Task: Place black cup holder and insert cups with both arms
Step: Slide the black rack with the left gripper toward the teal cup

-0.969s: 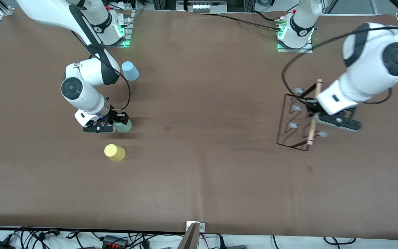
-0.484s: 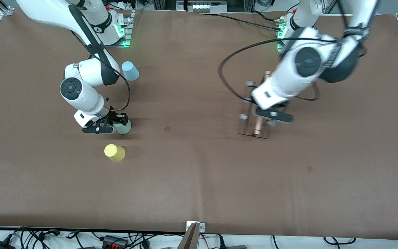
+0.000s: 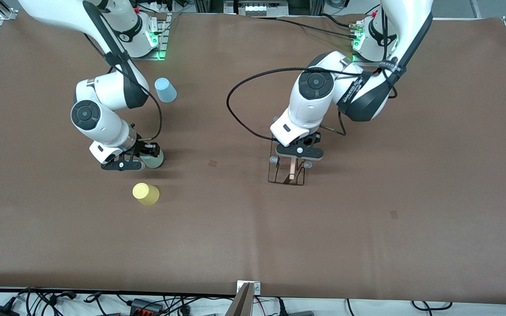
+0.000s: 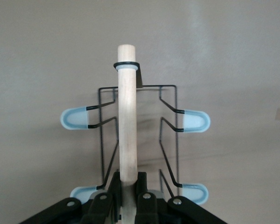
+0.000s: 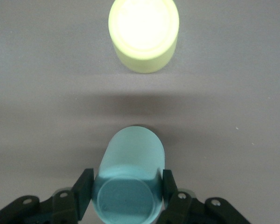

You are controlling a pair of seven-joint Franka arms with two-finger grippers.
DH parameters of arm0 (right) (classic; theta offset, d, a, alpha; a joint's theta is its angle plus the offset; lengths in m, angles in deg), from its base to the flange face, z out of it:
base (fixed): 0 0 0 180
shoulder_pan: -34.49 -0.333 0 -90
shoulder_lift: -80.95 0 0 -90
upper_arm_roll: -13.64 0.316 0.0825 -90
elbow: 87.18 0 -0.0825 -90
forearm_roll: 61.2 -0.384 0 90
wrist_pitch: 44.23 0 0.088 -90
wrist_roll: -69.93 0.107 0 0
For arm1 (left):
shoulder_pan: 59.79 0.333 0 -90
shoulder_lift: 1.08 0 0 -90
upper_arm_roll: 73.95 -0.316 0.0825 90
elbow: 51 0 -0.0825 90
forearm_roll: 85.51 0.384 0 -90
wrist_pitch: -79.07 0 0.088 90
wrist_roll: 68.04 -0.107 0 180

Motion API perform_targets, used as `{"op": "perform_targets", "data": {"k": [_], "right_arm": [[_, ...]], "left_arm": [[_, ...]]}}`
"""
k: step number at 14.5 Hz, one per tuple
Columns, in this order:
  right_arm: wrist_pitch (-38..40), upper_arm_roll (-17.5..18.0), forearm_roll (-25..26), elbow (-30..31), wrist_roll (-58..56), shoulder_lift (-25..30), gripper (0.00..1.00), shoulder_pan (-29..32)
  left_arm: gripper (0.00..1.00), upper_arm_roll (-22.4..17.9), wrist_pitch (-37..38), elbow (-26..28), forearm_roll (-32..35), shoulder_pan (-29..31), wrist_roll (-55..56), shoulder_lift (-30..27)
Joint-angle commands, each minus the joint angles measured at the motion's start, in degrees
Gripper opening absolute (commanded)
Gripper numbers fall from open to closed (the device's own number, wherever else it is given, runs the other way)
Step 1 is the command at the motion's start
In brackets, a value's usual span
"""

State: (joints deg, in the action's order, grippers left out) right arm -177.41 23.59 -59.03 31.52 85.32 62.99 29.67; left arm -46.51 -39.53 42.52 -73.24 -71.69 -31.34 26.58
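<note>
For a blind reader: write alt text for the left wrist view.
The left gripper is shut on the light wooden rod handle of the black cup holder, seen from above over the brown table. Four grey-blue capped prongs stick out sideways, two on each side.

Cup holder [image 3: 286,173] mid-table; cups [image 3: 146,194] toward right arm's end, well apart.

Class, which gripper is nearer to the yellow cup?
The right gripper, shut on the pale green cup beside the yellow cup. The left gripper holds the black cup holder mid-table, much farther off.
</note>
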Motion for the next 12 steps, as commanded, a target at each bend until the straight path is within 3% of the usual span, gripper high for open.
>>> {"op": "perform_targets", "data": {"k": [1,7,10,12], "right_arm": [[6.0,0.1,0.6,-0.7,-0.4,4.6,0.21,-0.3],[15.9,0.2,0.5,-1.9,0.6,12.6,0.21,-1.9],[22.9,0.7,0.1,-5.6,0.7,13.8,0.21,-2.7],[23.4,0.9,0.1,-6.4,0.6,13.6,0.21,-3.0]], "left_arm": [[0.01,0.0,-0.6,-2.3,1.4,-0.7,1.2,1.2],[0.01,-0.2,-2.4,-2.3,5.7,-2.7,9.4,2.7],[0.01,-0.1,-2.4,-2.3,7.8,-2.9,9.9,3.2],[0.01,-0.1,-2.4,-2.4,8.0,-3.6,10.6,3.5]]}}
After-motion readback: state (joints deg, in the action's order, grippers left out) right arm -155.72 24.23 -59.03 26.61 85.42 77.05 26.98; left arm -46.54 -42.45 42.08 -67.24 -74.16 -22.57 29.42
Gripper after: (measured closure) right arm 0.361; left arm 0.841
